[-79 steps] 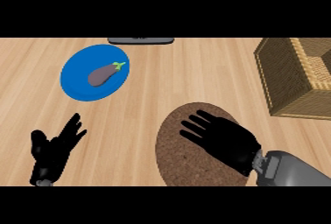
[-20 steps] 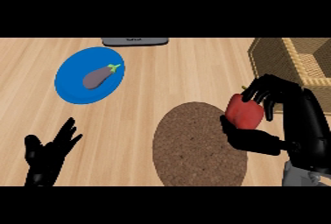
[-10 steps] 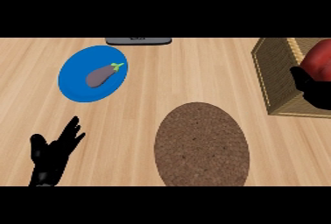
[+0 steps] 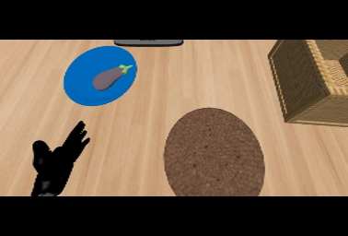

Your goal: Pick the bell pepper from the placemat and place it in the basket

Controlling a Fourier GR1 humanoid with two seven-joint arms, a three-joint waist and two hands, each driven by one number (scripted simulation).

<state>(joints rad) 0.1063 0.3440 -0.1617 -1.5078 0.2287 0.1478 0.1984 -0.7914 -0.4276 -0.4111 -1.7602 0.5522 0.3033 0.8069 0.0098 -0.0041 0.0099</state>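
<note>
Tabletop (image 4: 204,73) wood is spread under everything. No pepper is seen on the placemat (image 4: 214,152), in the basket (image 4: 302,87) or elsewhere, so its place and look cannot be told. The plate (image 4: 85,92) is set well apart. The left hand (image 4: 55,163) is rested at lower left, fingers straight, holding nothing, judged kept clear; the right hand is not shown. An eggplant (image 4: 107,78) is carried on the plate.

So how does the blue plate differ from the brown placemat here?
The blue plate is smooth and bright; the placemat is brown and speckled. The plate holds an eggplant; the placemat holds nothing. The placemat looks larger and lies nearer the robot. Both lie flat on the wooden counter.
</note>
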